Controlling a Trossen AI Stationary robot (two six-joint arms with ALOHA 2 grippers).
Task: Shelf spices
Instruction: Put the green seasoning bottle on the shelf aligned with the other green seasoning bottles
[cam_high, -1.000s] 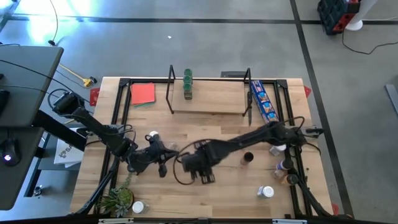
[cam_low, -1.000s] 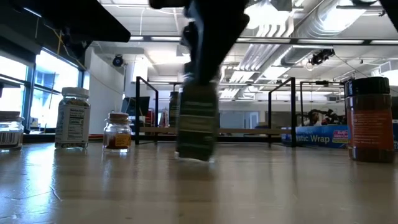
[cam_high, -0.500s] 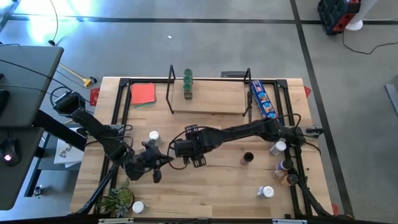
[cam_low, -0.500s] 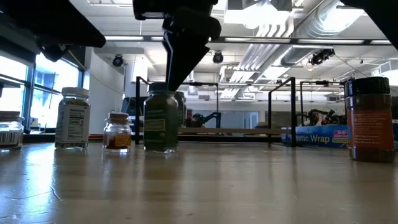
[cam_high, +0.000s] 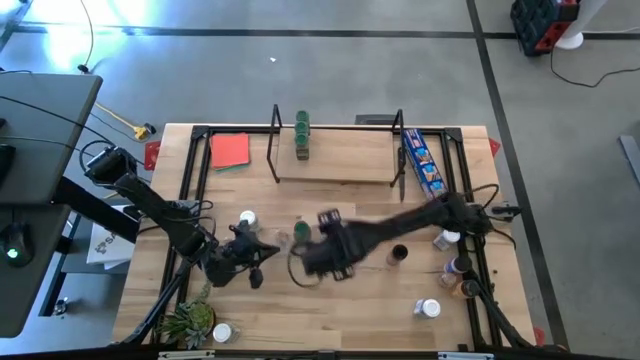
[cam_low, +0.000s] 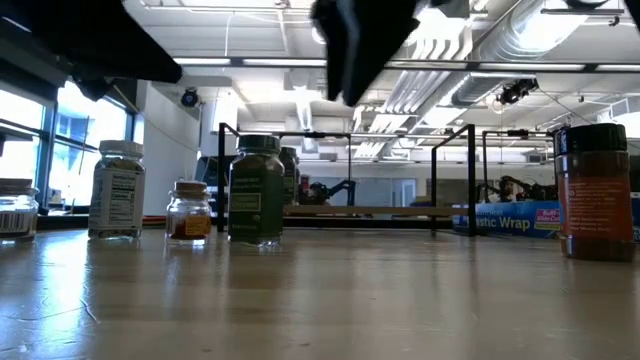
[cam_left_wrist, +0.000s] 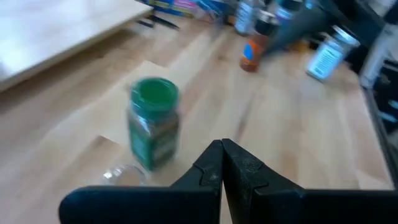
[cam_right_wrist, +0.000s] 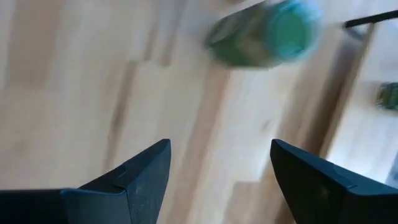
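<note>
On the light wooden table (cam_high: 330, 310) the shelf (cam_high: 335, 163) is seen at the far side, its long axis laid across the table, with three green-lidded jars (cam_high: 302, 135) stood on it. A fourth green-lidded jar (cam_high: 301, 231) is stood upright, lid up, on the table in front of the shelf. Just beside it the right gripper (cam_high: 322, 262) is held with its fingers spread and empty. The left gripper (cam_high: 262, 252) is held near, its fingers pressed together on nothing
</note>
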